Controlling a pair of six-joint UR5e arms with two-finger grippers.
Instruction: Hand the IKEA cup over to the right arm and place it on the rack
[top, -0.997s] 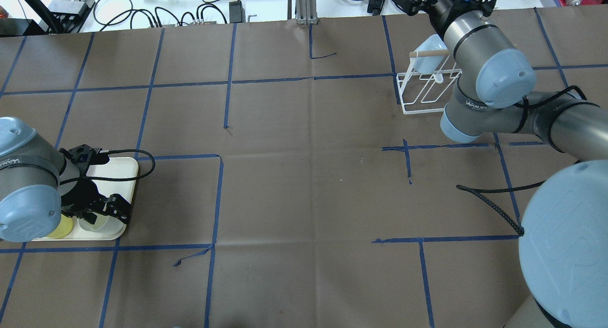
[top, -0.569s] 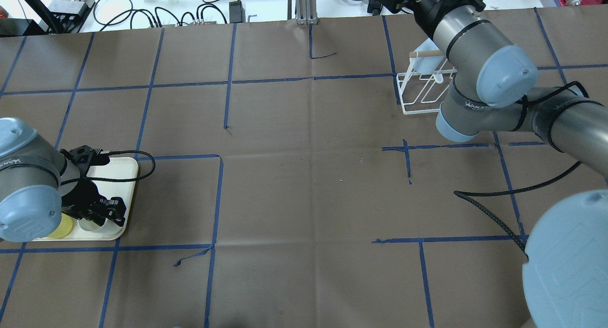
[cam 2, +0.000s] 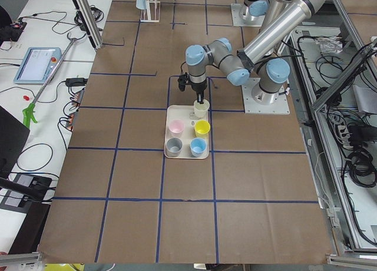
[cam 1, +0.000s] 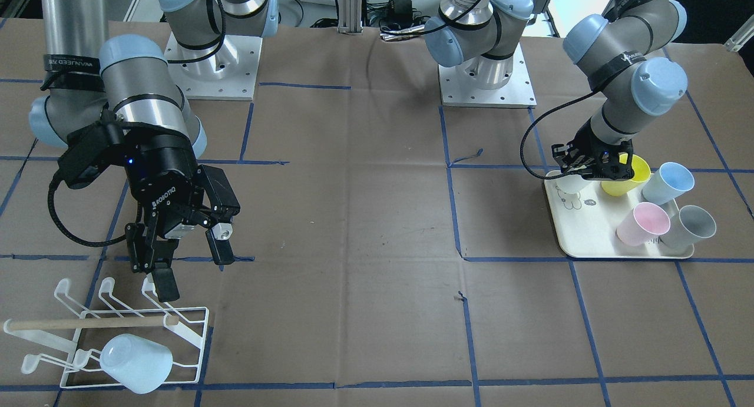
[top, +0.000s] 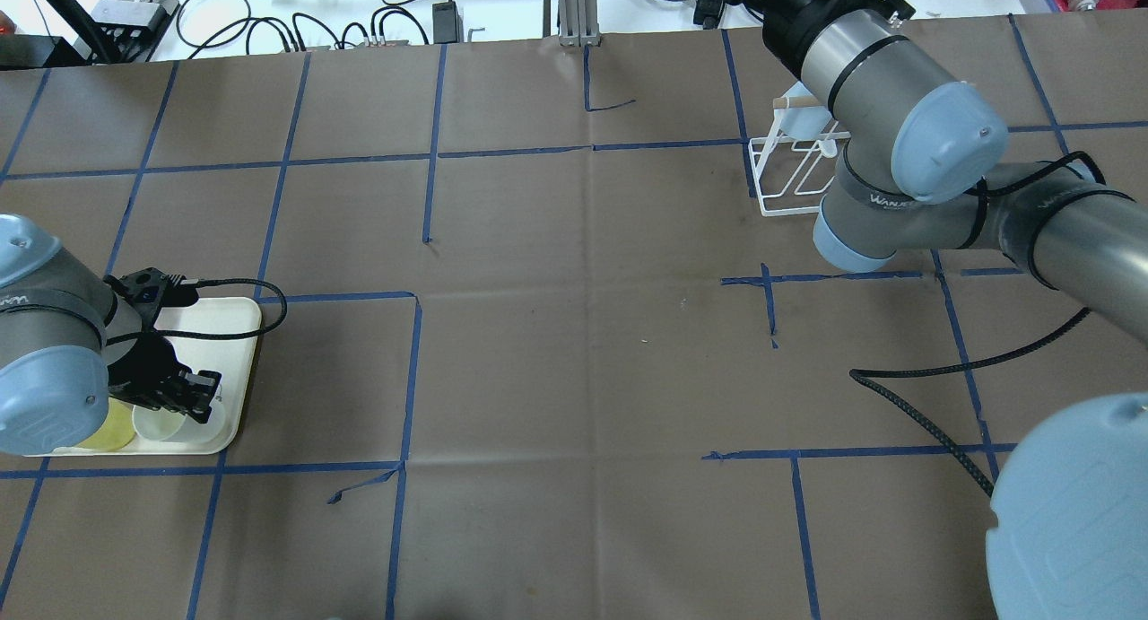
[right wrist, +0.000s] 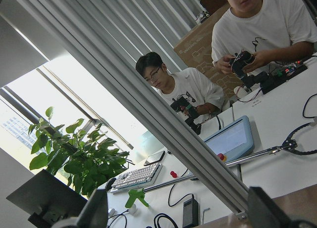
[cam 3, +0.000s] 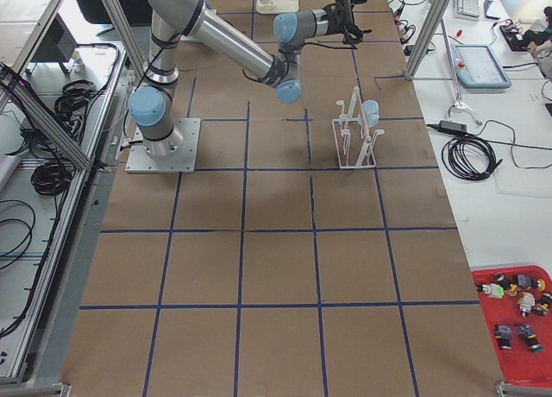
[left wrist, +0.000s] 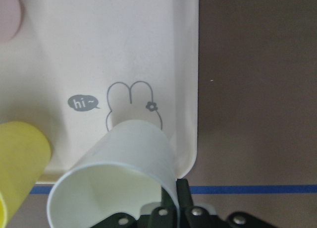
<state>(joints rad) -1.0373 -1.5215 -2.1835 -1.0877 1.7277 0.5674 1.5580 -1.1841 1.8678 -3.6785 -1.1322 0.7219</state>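
Observation:
A white IKEA cup (cam 1: 567, 185) stands at the corner of the cream tray (cam 1: 589, 237), beside a yellow cup (cam 1: 631, 178). My left gripper (cam 1: 591, 170) is shut on the white cup's wall, one finger inside the rim, as the left wrist view shows on the cup (left wrist: 119, 173). From overhead the left gripper (top: 184, 400) sits over that cup (top: 160, 424). My right gripper (cam 1: 194, 271) hangs open and empty high above the table, clear of the rack (cam 1: 197, 331). A pale blue cup (cam 1: 135, 354) lies tipped on the rack's prongs.
Blue (cam 1: 668, 180), pink (cam 1: 642, 224) and grey (cam 1: 696, 224) cups also stand on the tray. A braided black cable (top: 924, 423) trails over the table near the right arm. Two people with hand controllers sit beyond the table's far edge in the right wrist view.
My left gripper has closed from open around the white cup to shut on its wall. The right arm's wrist has swung a little left, off the rack.

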